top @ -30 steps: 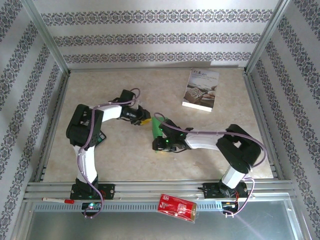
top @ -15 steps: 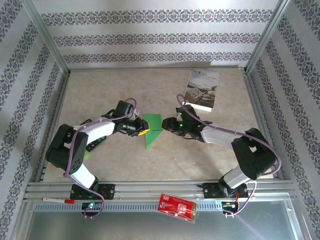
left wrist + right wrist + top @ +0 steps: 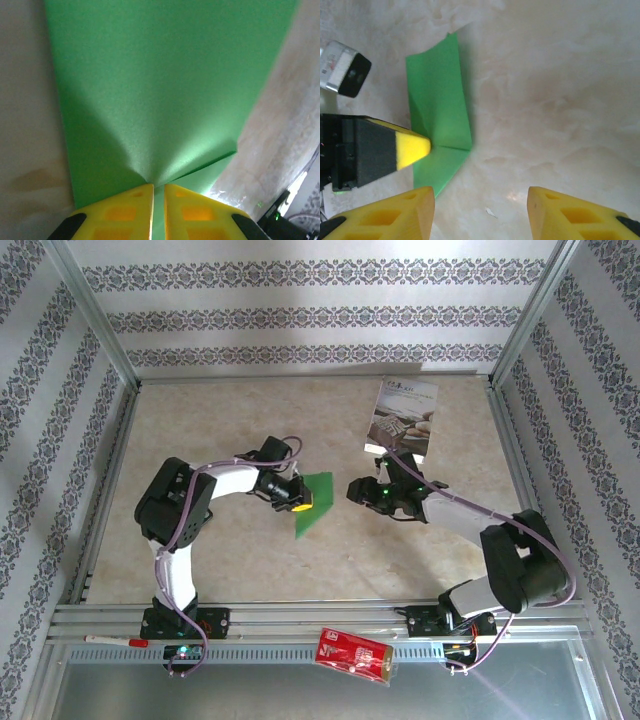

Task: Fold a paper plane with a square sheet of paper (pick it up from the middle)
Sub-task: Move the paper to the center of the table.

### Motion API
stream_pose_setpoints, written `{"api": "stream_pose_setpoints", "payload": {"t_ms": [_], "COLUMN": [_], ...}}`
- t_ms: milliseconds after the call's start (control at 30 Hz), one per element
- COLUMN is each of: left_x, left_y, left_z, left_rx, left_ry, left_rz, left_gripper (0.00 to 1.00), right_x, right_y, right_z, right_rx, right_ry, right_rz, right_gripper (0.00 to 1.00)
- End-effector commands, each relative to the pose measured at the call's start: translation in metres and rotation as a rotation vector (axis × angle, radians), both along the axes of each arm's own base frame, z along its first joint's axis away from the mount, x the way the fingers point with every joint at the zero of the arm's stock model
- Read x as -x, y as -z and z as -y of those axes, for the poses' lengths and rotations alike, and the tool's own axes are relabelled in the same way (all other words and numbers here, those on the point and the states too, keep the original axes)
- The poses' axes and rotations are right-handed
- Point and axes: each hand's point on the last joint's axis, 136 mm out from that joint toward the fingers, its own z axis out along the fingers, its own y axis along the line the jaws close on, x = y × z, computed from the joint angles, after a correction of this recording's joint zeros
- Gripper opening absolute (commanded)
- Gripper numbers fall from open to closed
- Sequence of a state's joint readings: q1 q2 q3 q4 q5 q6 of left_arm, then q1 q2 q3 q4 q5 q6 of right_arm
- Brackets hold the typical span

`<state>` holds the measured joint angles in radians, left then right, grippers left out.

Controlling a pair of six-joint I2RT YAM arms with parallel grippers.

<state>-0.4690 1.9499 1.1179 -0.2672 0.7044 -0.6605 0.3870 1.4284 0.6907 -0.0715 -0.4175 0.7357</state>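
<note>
The square sheet of paper (image 3: 315, 504) is near the middle of the table (image 3: 230, 420), already bent into a narrower green shape with a crease. The left gripper (image 3: 296, 501) holds it at one edge, with its jaws pressed together on the paper exactly where the crease ends. The right gripper (image 3: 354, 489) hangs just beside the free edge without touching it, and its jaws are spread wide. The paper looks very thin and light. It curves around the pinch, so I think it will flop easily and may tear or slip if pulled hard. The safest hold seems to be a small pinch on the doubled layer near the crease, where it is stiffer, not on a loose corner.
</note>
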Motion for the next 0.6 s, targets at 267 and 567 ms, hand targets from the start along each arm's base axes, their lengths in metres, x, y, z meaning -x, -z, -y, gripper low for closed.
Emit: {"api": "stream_pose_setpoints", "payload": {"t_ms": [267,567], "left_x": [0.04,0.048], "left_y": [-0.017,-0.041], "left_z": [0.06,0.054], "left_rx": [0.028,0.107], "left_ry": [0.236,0.104], "left_rz": [0.033,0.061], "left_gripper": [0.15,0.18], "right_x": [0.056,0.081], "right_y": [0.009,0.024], "right_z": [0.025,0.01], "right_rx": [-0.022,-0.034], "right_ry": [-0.045,-0.063], "right_rz": [-0.095,-0.159], "right_gripper": [0.51,0.52]}}
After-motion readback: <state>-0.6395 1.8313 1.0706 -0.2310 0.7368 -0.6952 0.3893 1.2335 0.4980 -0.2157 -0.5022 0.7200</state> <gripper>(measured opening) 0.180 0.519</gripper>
